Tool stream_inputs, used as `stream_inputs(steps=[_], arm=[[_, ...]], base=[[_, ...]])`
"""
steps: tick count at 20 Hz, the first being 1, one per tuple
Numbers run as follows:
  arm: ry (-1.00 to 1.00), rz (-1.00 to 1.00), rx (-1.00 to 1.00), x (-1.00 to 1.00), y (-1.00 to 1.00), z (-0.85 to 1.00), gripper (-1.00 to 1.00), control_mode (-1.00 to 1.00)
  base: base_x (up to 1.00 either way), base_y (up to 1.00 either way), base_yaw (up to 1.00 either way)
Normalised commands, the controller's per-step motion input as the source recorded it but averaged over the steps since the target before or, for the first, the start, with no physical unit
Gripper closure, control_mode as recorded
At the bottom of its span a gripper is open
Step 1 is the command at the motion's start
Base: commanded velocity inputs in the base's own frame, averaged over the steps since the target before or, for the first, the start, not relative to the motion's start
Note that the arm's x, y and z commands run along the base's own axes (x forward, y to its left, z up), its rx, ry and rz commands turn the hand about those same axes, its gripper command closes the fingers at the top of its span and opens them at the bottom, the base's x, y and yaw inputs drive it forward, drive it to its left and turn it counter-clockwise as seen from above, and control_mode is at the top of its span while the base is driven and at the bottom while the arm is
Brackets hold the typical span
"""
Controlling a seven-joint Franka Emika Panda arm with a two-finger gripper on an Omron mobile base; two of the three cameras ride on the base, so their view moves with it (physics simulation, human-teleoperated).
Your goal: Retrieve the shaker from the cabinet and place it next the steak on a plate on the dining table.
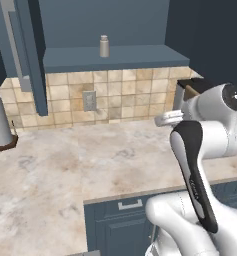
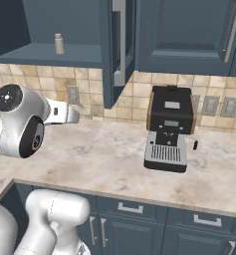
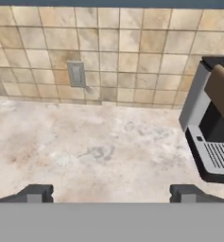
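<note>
While the cabinet (image 1: 25, 55) door hangs open at the left, the shaker (image 1: 104, 46) stands upright on the bare shelf inside, its long axis vertical, with nothing touching it. Lower and to the right, the gripper (image 3: 111, 193) points at the tiled wall over the counter (image 1: 55, 170), jaws spread wide and holding nothing. Judging from this, the shaker lies above and left of the jaws, so the reach must rise to shelf height first.

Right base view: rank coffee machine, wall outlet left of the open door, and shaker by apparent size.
1. Coffee machine, clearly largest.
2. Wall outlet and shaker look about alike; the shaker sits farther back in the cabinet, so no ranking between them.
</note>
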Motion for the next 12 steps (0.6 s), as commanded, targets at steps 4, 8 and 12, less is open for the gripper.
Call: stream_inputs(steps=[4,8,12], arm=[[-0.2,0.0,0.0,-0.2,0.13,0.89,-1.0,-1.0],[-0.08,0.0,0.0,-0.07,0.0,0.87,-1.0,-1.0],[-0.07,0.0,-0.11,0.0,0.34,0.97,-1.0,-1.0]], base=[[0.0,0.0,0.0],[0.0,0.0,0.0],[0.0,0.0,0.0]])
